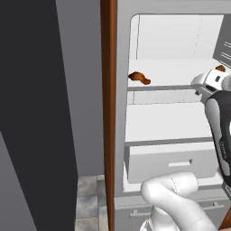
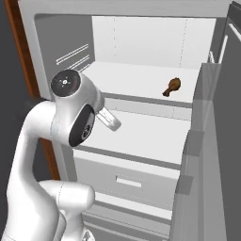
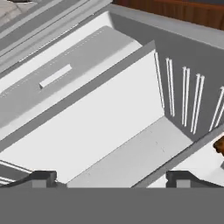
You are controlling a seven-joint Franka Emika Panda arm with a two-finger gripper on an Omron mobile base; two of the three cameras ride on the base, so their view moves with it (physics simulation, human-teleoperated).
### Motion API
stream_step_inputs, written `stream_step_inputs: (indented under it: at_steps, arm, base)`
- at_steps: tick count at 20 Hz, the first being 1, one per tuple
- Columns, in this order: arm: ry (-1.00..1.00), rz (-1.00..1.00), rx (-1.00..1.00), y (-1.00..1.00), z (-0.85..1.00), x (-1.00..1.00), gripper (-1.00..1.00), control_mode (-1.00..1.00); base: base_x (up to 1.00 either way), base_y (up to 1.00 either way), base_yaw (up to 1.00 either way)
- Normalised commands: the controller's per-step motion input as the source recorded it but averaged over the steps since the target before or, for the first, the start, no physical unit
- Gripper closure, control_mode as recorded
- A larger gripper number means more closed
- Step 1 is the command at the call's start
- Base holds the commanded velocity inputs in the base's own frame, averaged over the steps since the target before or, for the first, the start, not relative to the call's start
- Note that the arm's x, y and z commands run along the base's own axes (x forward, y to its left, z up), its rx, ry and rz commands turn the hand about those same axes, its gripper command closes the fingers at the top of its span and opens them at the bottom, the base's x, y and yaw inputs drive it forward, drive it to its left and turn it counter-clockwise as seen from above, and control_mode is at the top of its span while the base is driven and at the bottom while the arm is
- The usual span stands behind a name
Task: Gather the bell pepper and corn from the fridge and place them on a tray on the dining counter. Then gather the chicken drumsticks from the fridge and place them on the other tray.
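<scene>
Open tall pale grey fridge (image 2: 141, 28) with white interior shelves, seen from behind the white arm. 2 small orange-brown club-shaped chicken drumsticks lie on the upper white shelf (image 1: 176, 72). In the left base view, 1 drumstick (image 1: 139, 78) rests near the shelf's left front edge, and a second (image 1: 220, 68) shows partly behind the arm's wrist at the right. In the right base view, a drumstick (image 2: 172, 86) lies toward the right side of that same shelf, its thick end away from the camera.

Below the upper shelf sits a second white shelf (image 2: 141, 136), bare on its visible part, and beneath it a pale drawer with a rectangular recessed handle (image 2: 129, 182). The grey fridge door (image 2: 221, 155) stands open along the right edge of the right base view. A reddish-brown wood panel (image 1: 108, 113) borders the fridge on its left side.

The two-finger gripper (image 3: 111, 177) is in front of the fridge opening at about the level of the upper shelf; the hand view, rolled relative to the room, looks across the shelf and drawer front. Its 2 dark fingertips (image 3: 43, 177) stand far apart with nothing between them. A brown patch at that view's right edge is likely a drumstick (image 3: 219, 145), well apart from the fingertips.
</scene>
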Motion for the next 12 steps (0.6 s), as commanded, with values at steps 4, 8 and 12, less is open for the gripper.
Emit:
stream_step_inputs:
  at_steps: [4,8,12]
  arm:
    - [0.39,0.05,-0.40,0.15,0.27,0.00,-1.00,-1.00]
    - [0.12,0.00,-0.02,0.00,0.00,-0.03,-1.00,-1.00]
    - [-0.01,0.01,0.00,-0.14,-0.04,-0.05,-1.00,-1.00]
  base:
    - [0.00,0.00,0.00]
    - [0.00,0.00,0.00]
    - [0.00,0.00,0.00]
